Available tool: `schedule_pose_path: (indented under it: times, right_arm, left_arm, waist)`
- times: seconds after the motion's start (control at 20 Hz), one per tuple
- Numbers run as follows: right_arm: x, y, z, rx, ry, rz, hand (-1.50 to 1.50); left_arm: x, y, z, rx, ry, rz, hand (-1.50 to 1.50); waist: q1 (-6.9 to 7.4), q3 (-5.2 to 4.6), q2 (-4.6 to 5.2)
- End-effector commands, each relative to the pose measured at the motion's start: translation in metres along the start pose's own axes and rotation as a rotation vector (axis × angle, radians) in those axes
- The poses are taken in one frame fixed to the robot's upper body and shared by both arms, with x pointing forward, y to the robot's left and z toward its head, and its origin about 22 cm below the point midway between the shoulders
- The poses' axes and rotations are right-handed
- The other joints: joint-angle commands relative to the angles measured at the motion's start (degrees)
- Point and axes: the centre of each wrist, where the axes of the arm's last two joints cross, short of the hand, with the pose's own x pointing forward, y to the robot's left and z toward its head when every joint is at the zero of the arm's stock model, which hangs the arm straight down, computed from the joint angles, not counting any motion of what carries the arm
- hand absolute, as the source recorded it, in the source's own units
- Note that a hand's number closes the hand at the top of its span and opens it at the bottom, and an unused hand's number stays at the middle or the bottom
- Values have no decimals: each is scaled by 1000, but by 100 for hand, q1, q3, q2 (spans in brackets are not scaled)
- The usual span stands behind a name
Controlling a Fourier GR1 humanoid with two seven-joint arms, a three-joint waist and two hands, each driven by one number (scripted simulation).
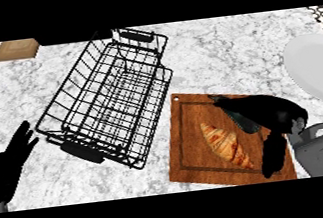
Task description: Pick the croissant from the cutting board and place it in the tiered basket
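The right hand (269, 111) is held spread wide just over the croissant (226, 145) on the cutting board (193, 163), beside the wire basket (111, 96).

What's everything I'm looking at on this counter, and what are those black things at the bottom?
Croissant: one, golden brown, lying on the cutting board.
Cutting board: one, reddish-brown wood, lower middle of the counter.
Tiered basket: one, black wire, left of the board.
Plate: one, white, at the right edge.
Wooden block: one, tan, top left corner; what it is I cannot tell.
Counter: one, white and grey marble.
Right hand: one, black, on a grey forearm, over the board just right of the croissant, fingers open.
Left hand: one, black, open and resting at the lower left edge.
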Motion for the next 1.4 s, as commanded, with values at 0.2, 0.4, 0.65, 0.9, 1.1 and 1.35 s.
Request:
schedule_pose_path:
  times: [0.2, 0.4, 0.65, 0.9, 1.1, 1.35]
  right_arm:
    - [-2, 14, -21, 8, -9, 21, -150]
    - [5, 39, -23, -5, -21, -19, -150]
    - [9, 14, -34, 4, -18, -24, -150]
    - [7, 57, -58, 16, -18, -3, -150]
    - [12, 69, -54, 37, -12, 6, -150]
    - [4, 69, -53, 49, -127, 70, 150]
  left_arm:
    - [-14, 1, -2, 2, 35, -6, 0]
    - [-18, 8, -4, 6, 18, -9, 0]
    - [-15, 6, -9, 4, 12, 2, 0]
    - [0, -6, 7, -4, 35, 5, 0]
    - [2, 12, 9, -16, 30, -13, 0]
    - [-4, -8, -1, 0, 25, -7, 0]
  waist:
    - [1, -24, 19]
    - [-21, -25, 16]
    - [-9, -25, 16]
    - [22, -21, 15]
    - [10, -22, 10]
    - [4, -22, 20]
